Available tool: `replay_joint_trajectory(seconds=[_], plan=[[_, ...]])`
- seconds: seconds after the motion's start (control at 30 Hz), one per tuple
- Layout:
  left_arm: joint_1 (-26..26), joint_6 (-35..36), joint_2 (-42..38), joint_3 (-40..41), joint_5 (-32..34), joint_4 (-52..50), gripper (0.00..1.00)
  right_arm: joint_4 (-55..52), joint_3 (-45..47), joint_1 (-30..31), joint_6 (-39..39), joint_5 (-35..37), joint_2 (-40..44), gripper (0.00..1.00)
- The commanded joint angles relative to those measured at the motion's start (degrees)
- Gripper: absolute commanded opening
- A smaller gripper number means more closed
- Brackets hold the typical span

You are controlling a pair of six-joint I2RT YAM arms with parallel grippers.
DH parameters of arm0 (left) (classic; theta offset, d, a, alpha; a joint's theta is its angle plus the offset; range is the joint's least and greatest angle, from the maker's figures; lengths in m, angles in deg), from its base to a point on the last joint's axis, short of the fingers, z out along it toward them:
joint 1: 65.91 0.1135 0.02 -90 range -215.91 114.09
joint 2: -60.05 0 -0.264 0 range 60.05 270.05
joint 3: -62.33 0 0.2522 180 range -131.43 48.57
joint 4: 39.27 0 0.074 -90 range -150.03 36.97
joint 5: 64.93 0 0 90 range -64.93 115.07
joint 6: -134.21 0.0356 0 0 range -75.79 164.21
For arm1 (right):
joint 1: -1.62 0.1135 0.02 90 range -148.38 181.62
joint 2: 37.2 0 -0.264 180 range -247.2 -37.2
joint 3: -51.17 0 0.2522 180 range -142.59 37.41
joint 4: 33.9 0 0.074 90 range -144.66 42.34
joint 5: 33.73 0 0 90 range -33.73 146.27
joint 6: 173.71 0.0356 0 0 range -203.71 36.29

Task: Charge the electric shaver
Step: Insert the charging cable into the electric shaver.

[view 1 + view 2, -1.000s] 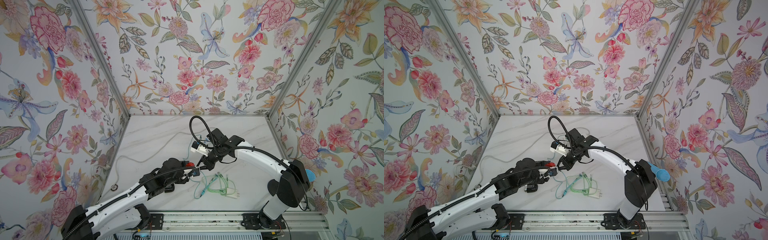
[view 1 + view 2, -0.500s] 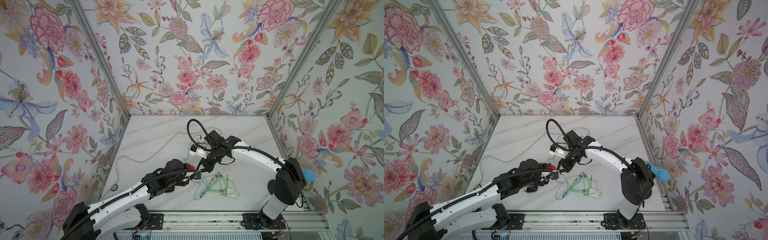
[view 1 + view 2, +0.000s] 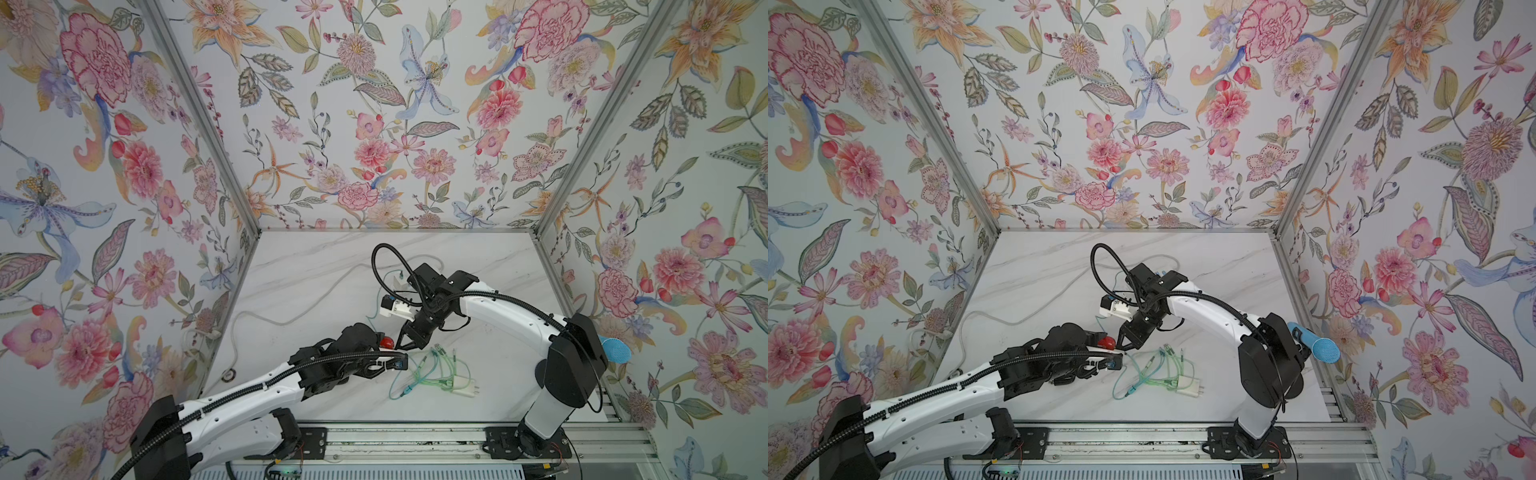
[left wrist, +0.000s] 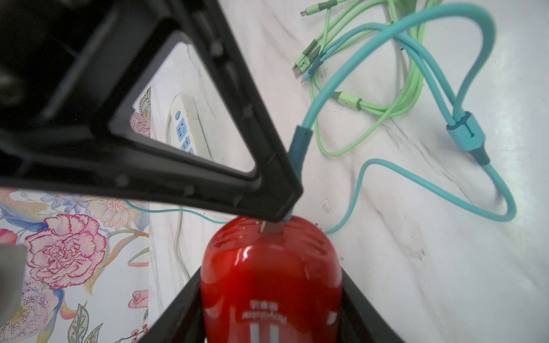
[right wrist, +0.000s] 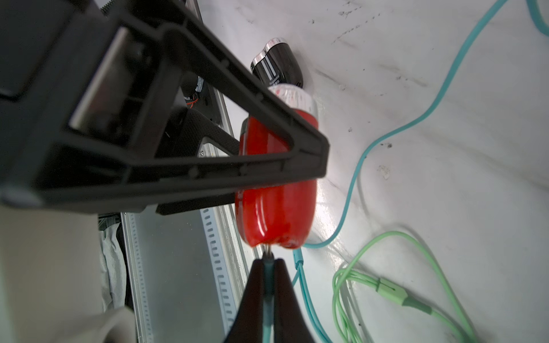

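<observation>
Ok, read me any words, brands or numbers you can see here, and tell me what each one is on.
"ROYALSTAR", probably: white print on the red shaver, upside down and blurred; the characters above it are unreadable.
"Royalstar", probably: tiny white print on the black piece; the line beneath is too small.
Power strip: nothing legible.

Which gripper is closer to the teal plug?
Right. The right gripper pinches the teal plug at the end of the red shaver; the left gripper clamps the shaver's body, farther back.
</observation>
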Motion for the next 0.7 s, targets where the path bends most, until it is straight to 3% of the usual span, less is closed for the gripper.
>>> replay_joint_trajectory(seconds=[0.0, 0.67], plan=[[-2.72, 0.68, 0.16, -2.4, -5.09, 4.9, 0.0, 4.22, -3.26, 0.14, -1.96, 1.0, -1.74, 0.0], [-8.15, 0.17, 2.88, -1.97, -6.69, 8.58, 0.0, 3.9, -6.32, -1.04, -4.07, -1.15, -5.02, 0.0]])
